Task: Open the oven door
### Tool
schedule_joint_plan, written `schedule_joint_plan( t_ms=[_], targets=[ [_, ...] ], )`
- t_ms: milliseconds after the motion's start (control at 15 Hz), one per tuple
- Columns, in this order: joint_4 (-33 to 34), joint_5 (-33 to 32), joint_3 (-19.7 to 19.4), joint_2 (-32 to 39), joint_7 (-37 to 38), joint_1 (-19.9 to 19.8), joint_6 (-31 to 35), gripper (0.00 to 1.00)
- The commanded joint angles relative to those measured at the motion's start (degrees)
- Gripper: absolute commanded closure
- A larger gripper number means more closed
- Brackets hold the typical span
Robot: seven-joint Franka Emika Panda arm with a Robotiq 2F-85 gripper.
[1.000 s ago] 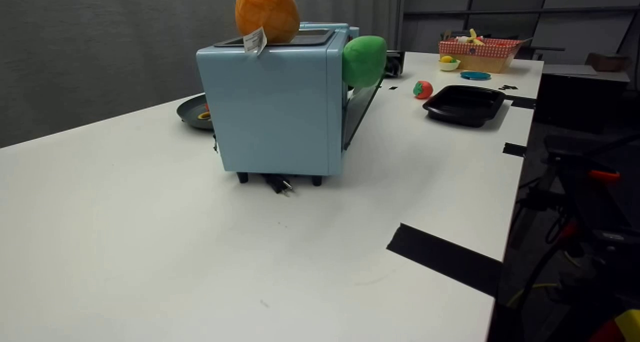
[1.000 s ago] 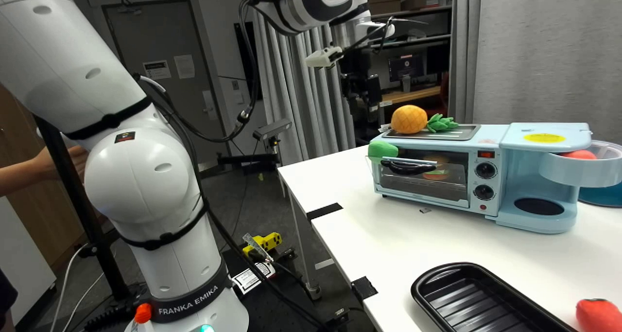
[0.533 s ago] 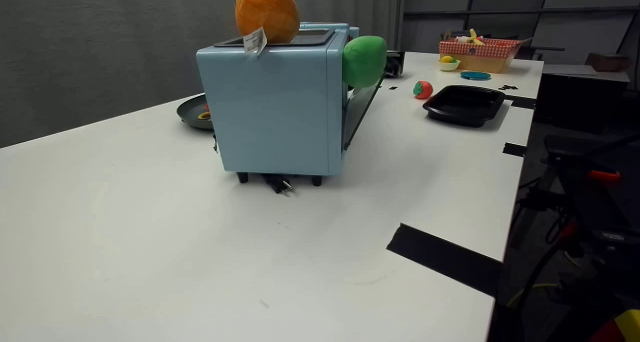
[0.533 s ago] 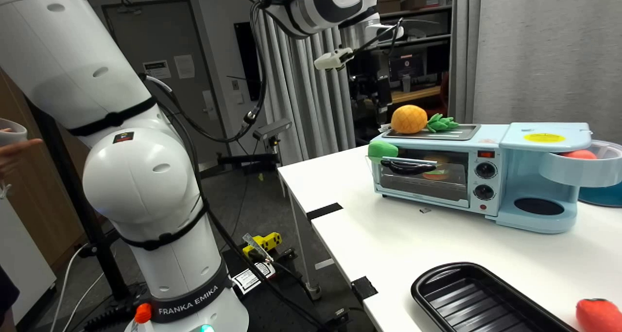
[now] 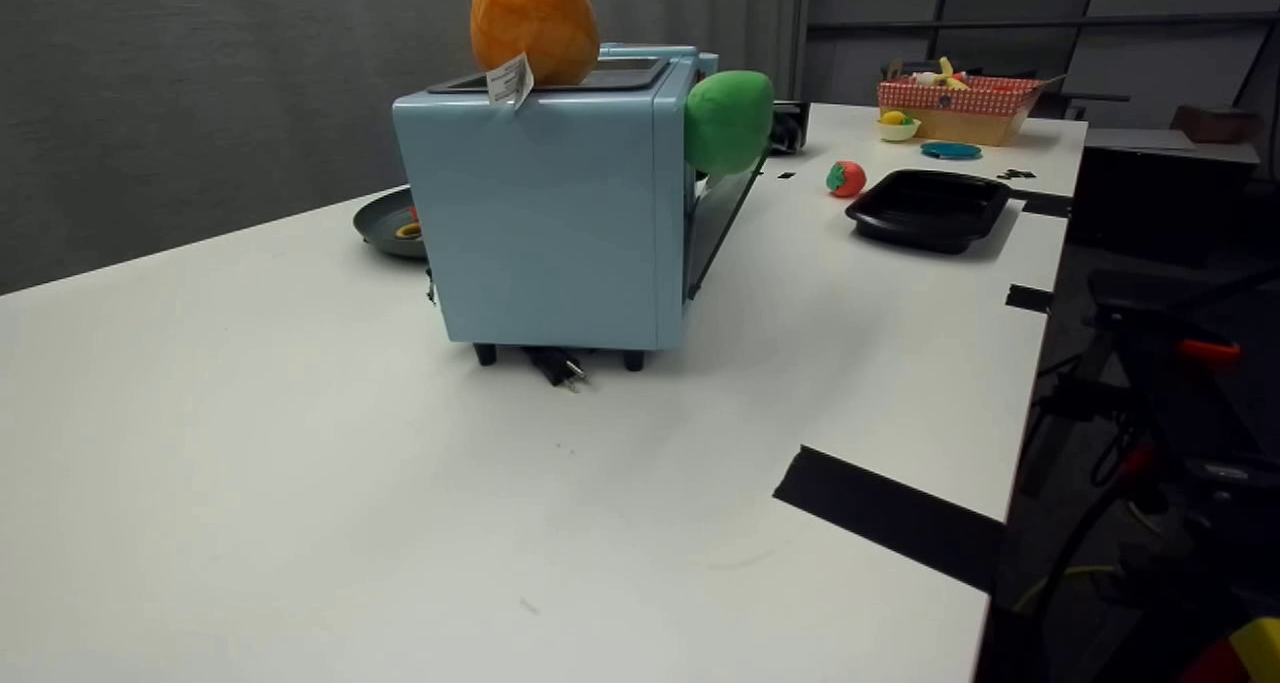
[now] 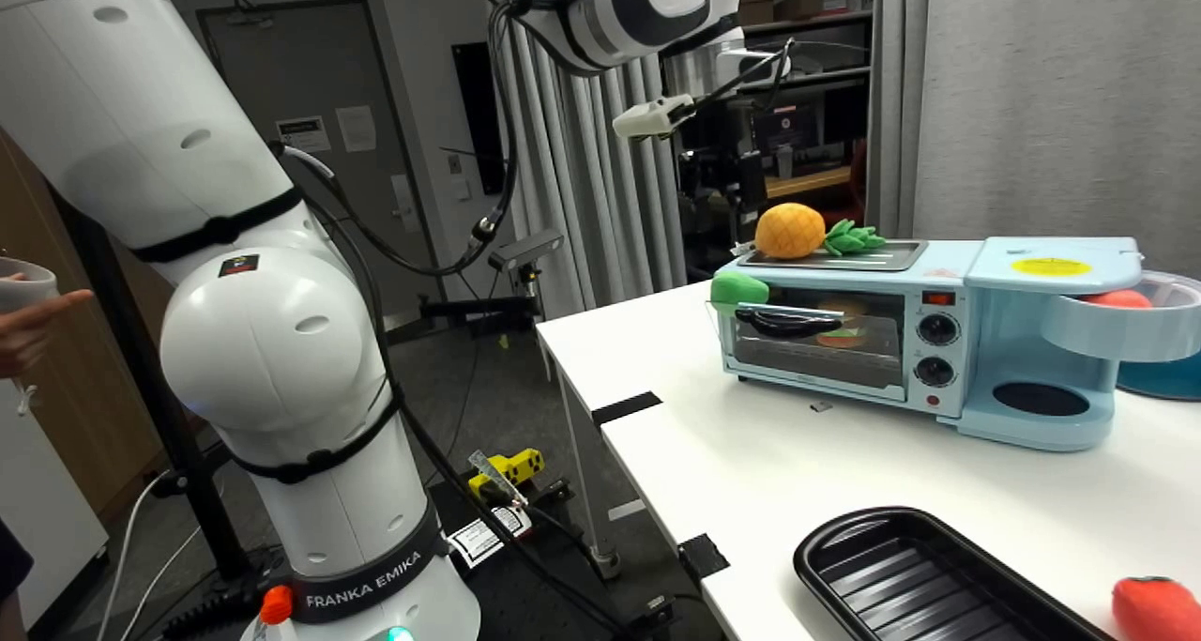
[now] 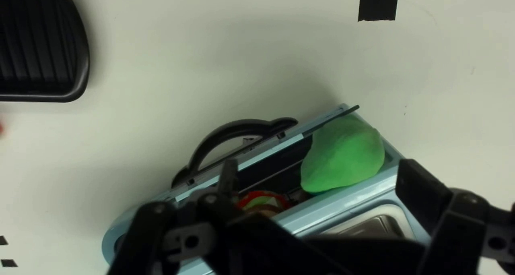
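ok so the gripper (image 7: 320, 170) has its fingers (image 7: 420, 190) spread wide apart, so released. it hangs higher than the oven (image 5: 540, 223), well apart from the table (image 5: 350, 463). in the wrist view a green plush thing (image 7: 344, 154) shows between the fingers, but it's down below them, tucked into the gap between the oven's front and the oven door (image 5: 712, 228). the door itself is on the oven's front, tilted outward partway in both exterior views, with a black handle (image 7: 225, 131) on its outer side. through the gap there's something round with red and green (image 7: 263, 200), partly hidden by the gripper. up on the oven sits a tray (image 6: 896, 258) with a plush pineapple (image 6: 790, 231) lying on it, green leaves (image 6: 854, 237) and all. further out, a black pan (image 6: 919, 575) is on the table, with a strawberry-looking thing (image 5: 846, 179) near it. in an exterior view a basket (image 5: 945, 126) with a red checked rim stands toward the table's far end.
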Motion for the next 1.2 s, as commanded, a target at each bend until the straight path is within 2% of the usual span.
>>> schedule_joint_plan(
  t_ms=[0, 400, 733, 1133],
  targets=[
    [0.04, 0.16, -2.47, 0.21, -5.73, 0.27, -0.05, 0.0],
    [-0.81, -1.41, -5.06, 3.35, -13.21, -0.27, 4.81, 0.0],
    [-1.16, -3.83, -5.58, 7.65, -13.46, -0.49, 11.98, 0.0],
    [-0.23, -5.27, -5.76, 11.27, -13.7, -0.38, 15.09, 0.0]
  ],
)
